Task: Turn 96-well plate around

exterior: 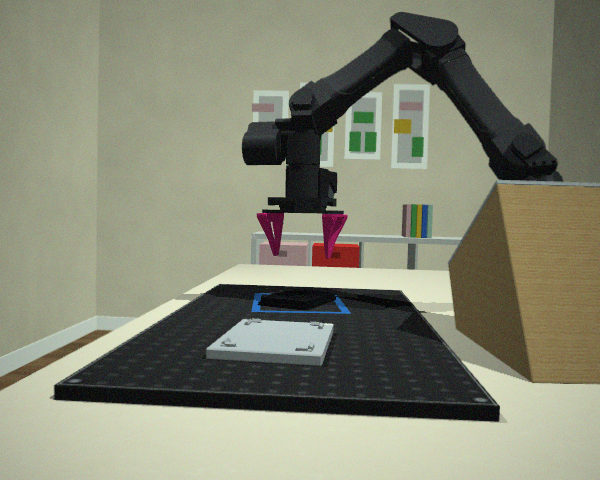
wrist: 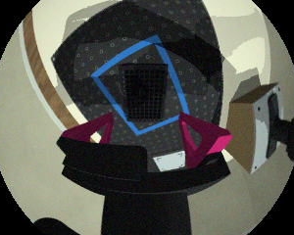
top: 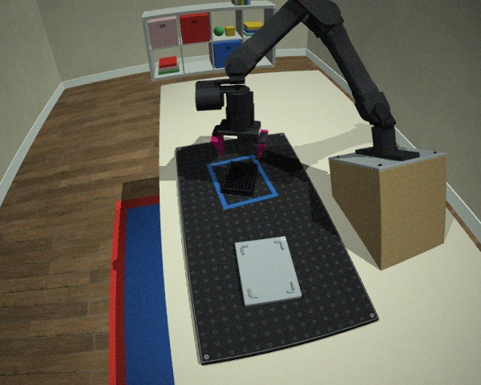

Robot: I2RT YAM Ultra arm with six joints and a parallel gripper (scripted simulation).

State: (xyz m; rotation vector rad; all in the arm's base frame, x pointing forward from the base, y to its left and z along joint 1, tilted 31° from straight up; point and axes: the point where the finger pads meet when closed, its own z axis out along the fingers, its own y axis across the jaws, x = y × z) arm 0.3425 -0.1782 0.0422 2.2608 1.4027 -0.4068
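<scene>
The black 96-well plate (top: 239, 178) lies flat inside the blue taped outline B1 on the black deck. It also shows in the exterior view (exterior: 296, 298) and in the wrist view (wrist: 143, 90). I cannot tell which corner is cut off. My gripper (top: 239, 144) with magenta fingers hangs well above the plate, open and empty; it shows in the exterior view (exterior: 301, 235) and in the wrist view (wrist: 147, 136). The grey plate nest N1 (top: 267, 270) stands empty nearer the front of the deck, with a pale mark at its far right corner (top: 282, 239).
The arm's wooden pedestal (top: 388, 203) stands to the right of the deck. A red and blue bin (top: 139, 289) lies on the floor to the left of the table. A shelf with coloured boxes (top: 209, 37) stands at the back.
</scene>
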